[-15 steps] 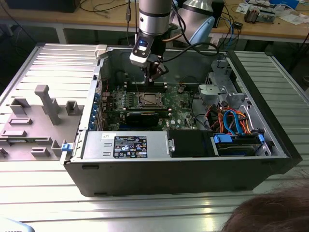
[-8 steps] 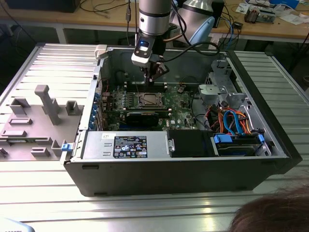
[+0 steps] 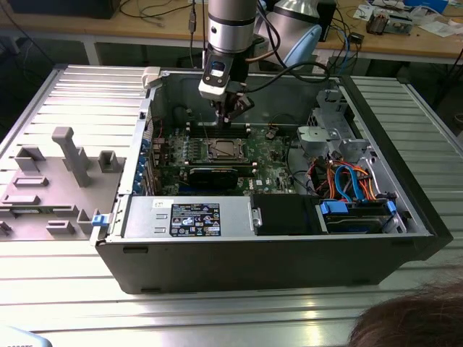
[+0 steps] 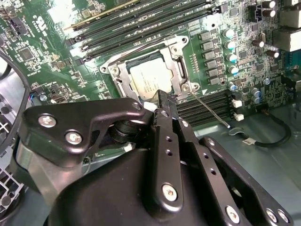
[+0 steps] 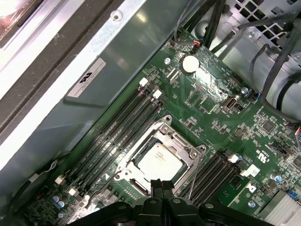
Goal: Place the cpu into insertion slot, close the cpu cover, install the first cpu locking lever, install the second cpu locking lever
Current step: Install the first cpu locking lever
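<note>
The cpu (image 4: 149, 81) (image 5: 159, 163) lies flat in the insertion slot (image 3: 223, 150) on the green board, its silvery top showing. The cpu cover (image 4: 181, 69) (image 5: 165, 135) is down around it as a silver frame. A thin wire locking lever (image 4: 209, 109) (image 5: 192, 175) sticks out from one socket corner over the memory slots. My gripper (image 4: 166, 98) (image 5: 162, 184) (image 3: 227, 114) hangs just above the socket's edge, by the cpu's far side. Its black fingers are shut together with nothing between them.
The board lies inside an open computer case (image 3: 145, 238) on a slatted metal table. Long memory slots (image 4: 141, 21) (image 5: 117, 122) flank the socket. A power supply (image 3: 189, 217), drive cage (image 3: 322, 137) and coloured cables (image 3: 347, 181) fill the rest. A person's hair (image 3: 412, 318) shows nearby.
</note>
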{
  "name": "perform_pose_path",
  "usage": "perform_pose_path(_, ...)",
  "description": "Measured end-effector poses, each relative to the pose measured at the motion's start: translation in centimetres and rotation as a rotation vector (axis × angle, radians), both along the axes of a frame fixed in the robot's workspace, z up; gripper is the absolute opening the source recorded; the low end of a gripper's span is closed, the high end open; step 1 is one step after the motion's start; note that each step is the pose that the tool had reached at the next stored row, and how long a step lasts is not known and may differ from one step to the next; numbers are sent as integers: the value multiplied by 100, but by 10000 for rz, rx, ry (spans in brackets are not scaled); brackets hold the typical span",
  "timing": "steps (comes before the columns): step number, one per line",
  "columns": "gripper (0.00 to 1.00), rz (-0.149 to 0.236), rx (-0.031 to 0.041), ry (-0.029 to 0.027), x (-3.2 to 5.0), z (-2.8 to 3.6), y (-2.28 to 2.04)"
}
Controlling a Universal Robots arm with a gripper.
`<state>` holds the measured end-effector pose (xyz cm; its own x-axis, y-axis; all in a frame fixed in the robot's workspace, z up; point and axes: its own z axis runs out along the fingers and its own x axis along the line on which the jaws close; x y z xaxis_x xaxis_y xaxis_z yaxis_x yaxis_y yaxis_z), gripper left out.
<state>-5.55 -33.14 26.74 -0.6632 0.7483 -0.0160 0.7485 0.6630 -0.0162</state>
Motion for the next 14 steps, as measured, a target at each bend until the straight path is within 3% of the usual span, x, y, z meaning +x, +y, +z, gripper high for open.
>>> perform_pose_path(14, 11, 725, 0, 0, 0, 0, 0)
